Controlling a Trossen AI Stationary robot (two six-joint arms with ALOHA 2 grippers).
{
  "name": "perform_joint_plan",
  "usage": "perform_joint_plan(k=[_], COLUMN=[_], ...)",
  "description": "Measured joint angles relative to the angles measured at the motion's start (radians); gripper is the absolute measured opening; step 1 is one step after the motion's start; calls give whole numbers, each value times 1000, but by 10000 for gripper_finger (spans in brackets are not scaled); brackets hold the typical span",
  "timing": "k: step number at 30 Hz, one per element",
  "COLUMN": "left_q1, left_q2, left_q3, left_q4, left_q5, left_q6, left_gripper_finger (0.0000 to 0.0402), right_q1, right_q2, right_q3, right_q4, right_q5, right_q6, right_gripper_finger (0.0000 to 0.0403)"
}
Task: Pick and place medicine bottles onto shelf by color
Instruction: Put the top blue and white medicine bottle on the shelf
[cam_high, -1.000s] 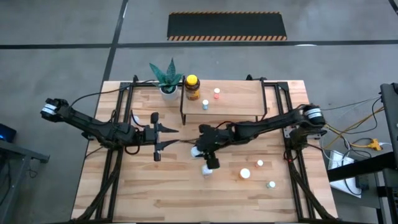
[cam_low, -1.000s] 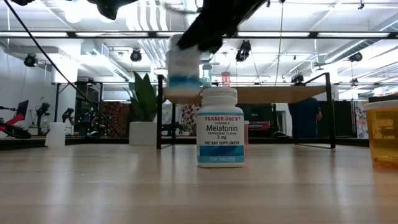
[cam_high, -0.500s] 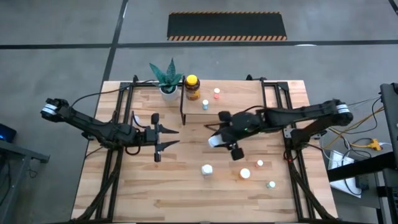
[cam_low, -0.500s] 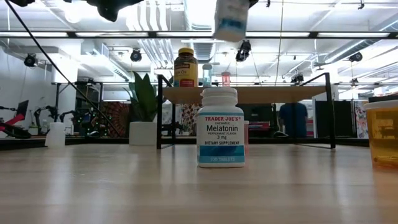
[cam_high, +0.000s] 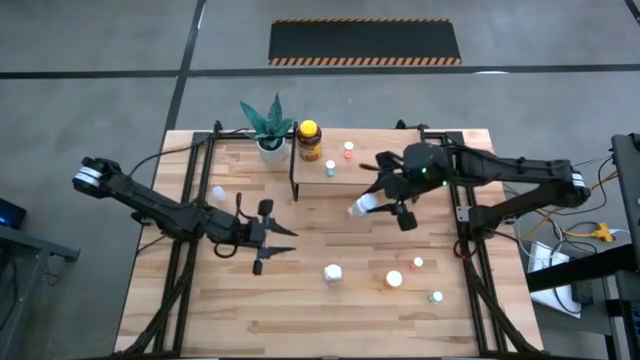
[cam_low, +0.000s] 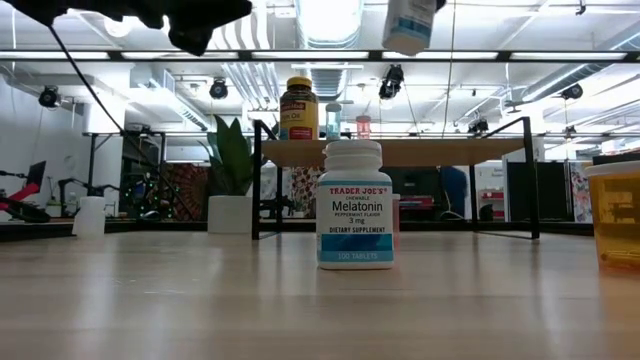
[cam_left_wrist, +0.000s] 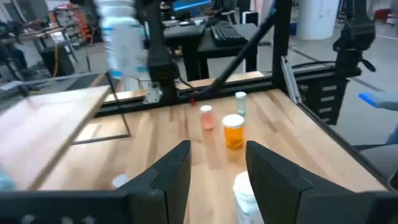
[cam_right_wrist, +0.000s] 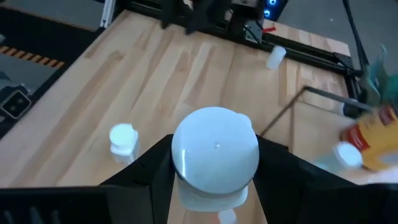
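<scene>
My right gripper (cam_high: 380, 204) is shut on a white medicine bottle with a white cap and blue label band (cam_high: 360, 207), in the air in front of the shelf (cam_high: 385, 160). The bottle shows at the top of the low view (cam_low: 408, 25). On the shelf stand an amber bottle with a yellow cap (cam_high: 309, 141) and two tiny bottles (cam_high: 329, 168) (cam_high: 348, 150). My left gripper (cam_high: 276, 238) is open and empty over the table's left middle. A white Melatonin bottle (cam_low: 354, 205) stands on the table. My right gripper pinches the white bottle between its two fingers (cam_right_wrist: 155, 174), on the body's sides just below the cap (cam_right_wrist: 214, 152). The bottle is lifted clear of the table, a little tilted, higher than the shelf board in the low view.
On the table's near right stand an orange bottle (cam_high: 394, 279), a tiny pink one (cam_high: 418, 263) and a green one (cam_high: 436, 296). A small white bottle (cam_high: 217, 192) is at the left. A potted plant (cam_high: 268, 130) stands beside the shelf's left end.
My right gripper has carried the white bottle up and toward the table's far right, from beside the Melatonin bottle to in front of the shelf. My left gripper has gone slightly toward the near edge and turned a little, staying open.
</scene>
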Motion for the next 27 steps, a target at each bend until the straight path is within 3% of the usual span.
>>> perform_joint_plan(k=[7,15,27], left_q1=[-13,-12,-11], left_q2=[76,74,73], left_q3=[0,2,3], left_q4=[105,138,148], left_q5=[6,4,-1], left_q6=[-7,1,-4], left_gripper_finger=[137,137,137], right_q1=[-133,-325,-604], right_q2=[-87,-106,97], right_q3=[-75,-110,15], right_q4=[-6,15,5], right_q5=[-18,-35,-304], right_q6=[-62,-127,-206], right_gripper_finger=[170,170,170])
